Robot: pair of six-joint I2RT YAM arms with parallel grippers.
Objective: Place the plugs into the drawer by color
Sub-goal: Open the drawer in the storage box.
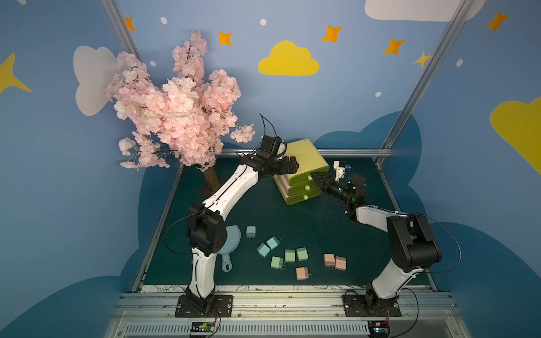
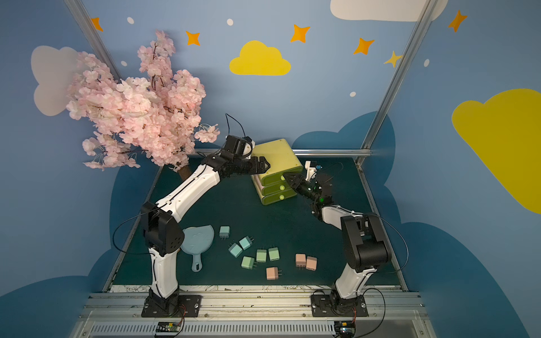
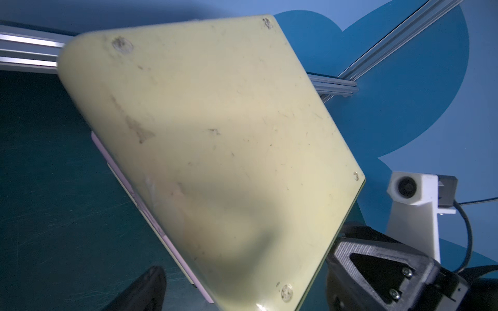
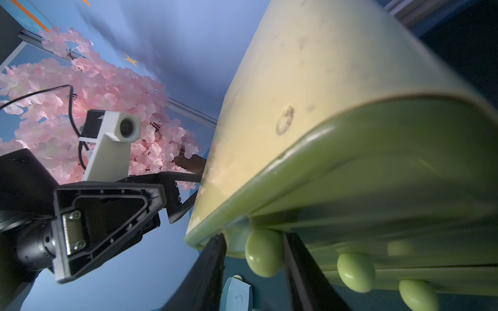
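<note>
Dark green worktop (image 1: 263, 210), blue cloud-and-star walls, pink blossom tree (image 1: 175, 111) back left. Drawer (image 1: 307, 155) stands at the back centre, its three knobs facing front-right.

Right tool (image 1: 314, 177) is at the top knob (image 4: 264, 253). Right wrist view shows its fingers (image 4: 213, 269) straddling the knob: one touching or just beside it, a slim gap at the other. So spread, not pinching.

Left tool (image 2: 265, 164) hangs over the drawer's top left edge, jaws spread wide. One finger (image 3: 145, 290) sits beside the drawer's side wall, contact unclear.

All nine plugs lie loose at the front of the worktop, well apart from the drawer: blue plugs (image 1: 263, 250) left, green plugs (image 1: 289, 255) middle, pink plugs (image 1: 329, 260) right. Light-blue paddle (image 1: 234, 238) lies by the left arm, partly hidden behind it.
</note>
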